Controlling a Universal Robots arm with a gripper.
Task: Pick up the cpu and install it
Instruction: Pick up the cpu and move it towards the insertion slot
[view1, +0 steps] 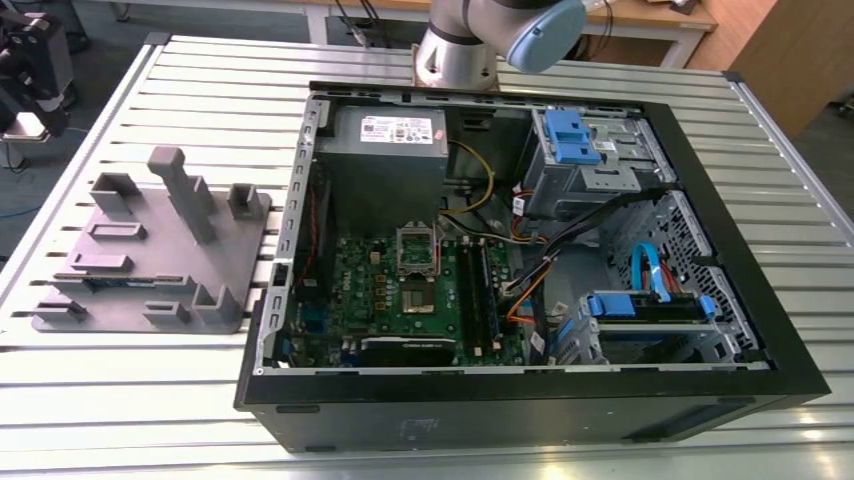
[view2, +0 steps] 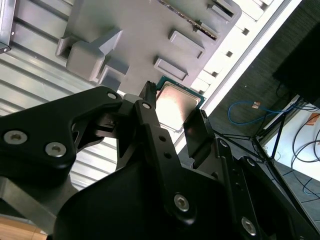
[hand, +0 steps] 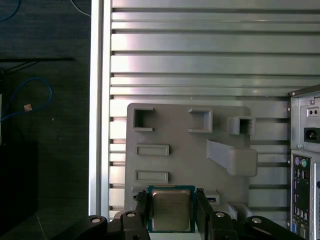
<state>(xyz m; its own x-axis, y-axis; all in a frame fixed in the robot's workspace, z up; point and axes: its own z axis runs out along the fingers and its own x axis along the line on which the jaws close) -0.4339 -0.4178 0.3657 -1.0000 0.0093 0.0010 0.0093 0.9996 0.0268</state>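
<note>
The cpu (hand: 171, 216) is a thin square chip with a pale metal top and a green rim. My gripper (hand: 171, 196) is shut on it, one black finger against each side. It hangs well above the grey plastic fixture (hand: 180, 135), over that fixture's near edge. In the second wrist view the cpu (view2: 176, 104) sits between the same two fingers of the gripper (view2: 173, 101), with the fixture (view2: 140, 30) behind it. In the exterior view the fixture (view1: 147, 260) lies on the slatted table at the exterior view's left, beside the open computer case (view1: 534, 385).
The motherboard's open socket (view1: 416, 258) lies in the middle of the case, with memory slots beside it. The case's rear panel (hand: 305, 165) stands close to the fixture. The table's edge (hand: 97, 100) runs along the fixture's other side, with the floor and a blue cable (hand: 30, 100) beyond.
</note>
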